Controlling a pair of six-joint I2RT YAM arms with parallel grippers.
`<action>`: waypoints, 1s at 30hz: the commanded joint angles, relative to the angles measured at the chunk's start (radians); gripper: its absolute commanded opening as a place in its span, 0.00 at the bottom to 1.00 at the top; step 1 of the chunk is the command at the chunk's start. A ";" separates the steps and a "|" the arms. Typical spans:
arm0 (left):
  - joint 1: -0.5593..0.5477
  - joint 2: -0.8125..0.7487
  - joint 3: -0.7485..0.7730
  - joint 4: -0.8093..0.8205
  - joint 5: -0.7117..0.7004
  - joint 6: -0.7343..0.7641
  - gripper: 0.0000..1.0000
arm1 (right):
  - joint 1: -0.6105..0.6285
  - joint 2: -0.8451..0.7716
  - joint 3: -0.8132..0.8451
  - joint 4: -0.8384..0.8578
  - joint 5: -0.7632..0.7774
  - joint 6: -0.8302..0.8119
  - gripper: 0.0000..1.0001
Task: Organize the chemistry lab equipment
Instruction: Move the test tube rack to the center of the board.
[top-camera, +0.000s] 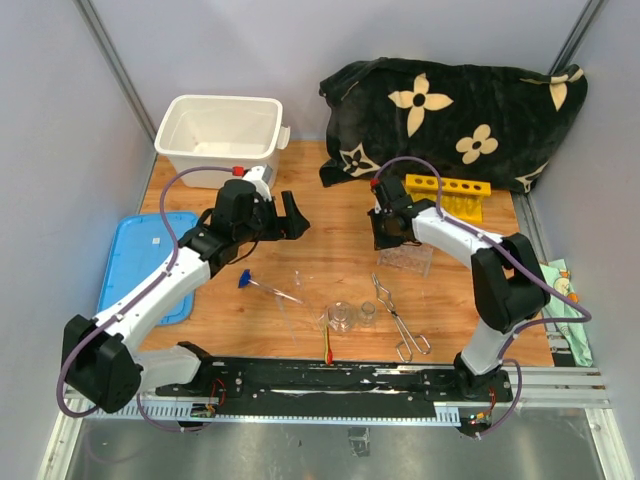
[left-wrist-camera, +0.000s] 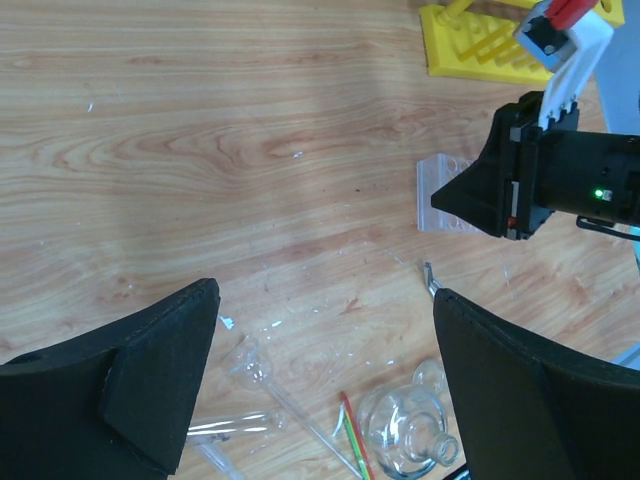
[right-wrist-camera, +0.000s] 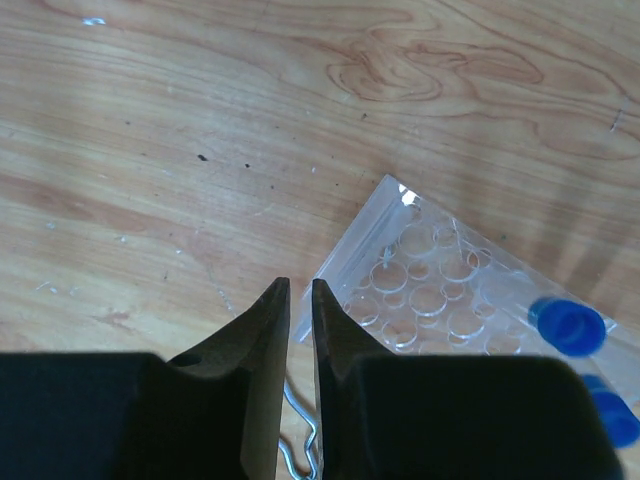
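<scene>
The left gripper (left-wrist-camera: 325, 295) hangs over bare wood with its fingers spread wide and nothing between them. In the top view a blue-capped clear tube (top-camera: 245, 280) lies loose at about 6 o'clock from it. The small glass beakers (top-camera: 345, 317) sit near 4 o'clock, with the red-tipped stick (top-camera: 328, 345) just below them. The metal tongs (top-camera: 400, 320) lie further right, pointing toward the clear plastic rack (right-wrist-camera: 430, 300).

The right gripper (right-wrist-camera: 300, 285) has its fingers drawn almost together, only a slit showing, and it grips nothing. In the wrist view the rack's near edge sits just beside the fingertips at about 3 o'clock, seemingly apart from them. The yellow holed tube rack (top-camera: 450, 195) stands at about 2 o'clock of this gripper in the top view.

The step in hand looks like taking or shifting the clear rack. The right fingers would need to part first, then straddle the rim squarely, since thin slick plastic could skid or tip the capped tubes
</scene>
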 joint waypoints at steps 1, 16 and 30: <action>-0.004 -0.025 0.031 -0.030 -0.020 0.035 0.93 | 0.015 0.037 0.045 0.015 0.004 -0.023 0.16; -0.004 -0.044 0.001 -0.033 -0.028 0.039 0.93 | 0.010 0.024 -0.027 -0.027 0.089 -0.034 0.15; -0.004 -0.042 -0.001 -0.038 -0.032 0.047 0.93 | -0.123 -0.044 -0.147 -0.023 0.150 -0.038 0.14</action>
